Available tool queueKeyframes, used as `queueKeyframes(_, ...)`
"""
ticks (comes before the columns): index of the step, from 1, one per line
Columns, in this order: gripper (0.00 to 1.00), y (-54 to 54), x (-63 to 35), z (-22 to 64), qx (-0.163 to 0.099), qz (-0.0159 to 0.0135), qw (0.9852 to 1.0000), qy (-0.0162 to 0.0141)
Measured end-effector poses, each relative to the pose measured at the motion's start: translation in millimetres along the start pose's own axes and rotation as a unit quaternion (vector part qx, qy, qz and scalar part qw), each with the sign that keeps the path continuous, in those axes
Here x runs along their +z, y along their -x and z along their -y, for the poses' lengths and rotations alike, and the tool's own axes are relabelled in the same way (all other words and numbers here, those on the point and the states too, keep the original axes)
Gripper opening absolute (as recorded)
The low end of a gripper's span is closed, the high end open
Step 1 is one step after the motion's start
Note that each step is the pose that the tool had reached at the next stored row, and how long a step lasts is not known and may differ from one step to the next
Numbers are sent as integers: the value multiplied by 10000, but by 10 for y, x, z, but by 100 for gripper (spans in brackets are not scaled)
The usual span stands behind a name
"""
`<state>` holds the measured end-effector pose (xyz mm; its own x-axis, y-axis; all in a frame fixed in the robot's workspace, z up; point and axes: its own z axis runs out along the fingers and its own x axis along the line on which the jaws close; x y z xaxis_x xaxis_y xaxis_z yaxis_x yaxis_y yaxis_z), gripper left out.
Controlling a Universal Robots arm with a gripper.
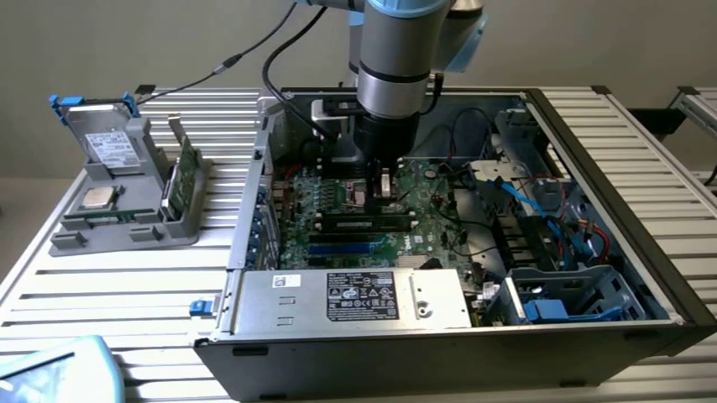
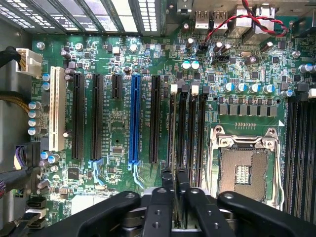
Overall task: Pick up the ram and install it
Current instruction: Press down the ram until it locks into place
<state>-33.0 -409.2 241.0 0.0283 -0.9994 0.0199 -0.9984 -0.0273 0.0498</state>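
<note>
Wrist view: ram edge-on between narrow fingers

Wrist view shows the ram (image 2: pixel 172 133) as a thin straight line, seen edge-on and running along the first of four long black slots (image 2: pixel 192 133). Whether it sits fully home cannot be told. The gripper (image 2: pixel 174 173) stands over its middle. The black, blocky fingers (image 2: pixel 165 197) are drawn narrow, one on each flat side of the stick, closing on it.

White clips cap some of the slot ends. On one side of the slots is the square metal-framed socket (image 2: pixel 244 168), and on the other a blue slot (image 2: pixel 134 118). All sit on the green board (image 2: pixel 113 133), which is studded with silver capacitor cans.

In the exterior view the ram (image 1: pixel 361 222) is a long dark strip right under the gripper (image 1: pixel 384 200). The grey cylindrical arm (image 1: pixel 395 59) comes straight down into the open black case (image 1: pixel 336 361). A silver box (image 1: pixel 348 298) with a label sits at the case's near edge.

Well apart, on the exterior view's left, a grey plastic holder (image 1: pixel 123 239) carries a green card (image 1: pixel 185 176) standing upright. The holder rests on the ribbed metal table (image 1: pixel 134 294).
</note>
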Motion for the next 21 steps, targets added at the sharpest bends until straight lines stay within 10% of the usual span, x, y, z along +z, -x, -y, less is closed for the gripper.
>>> queueKeyframes(9, 11, -7, -11, 225, -2, 1, 10000, 29)
queueKeyframes(21, 11, -5, 116, 247, -2, -2, 10000, 31)
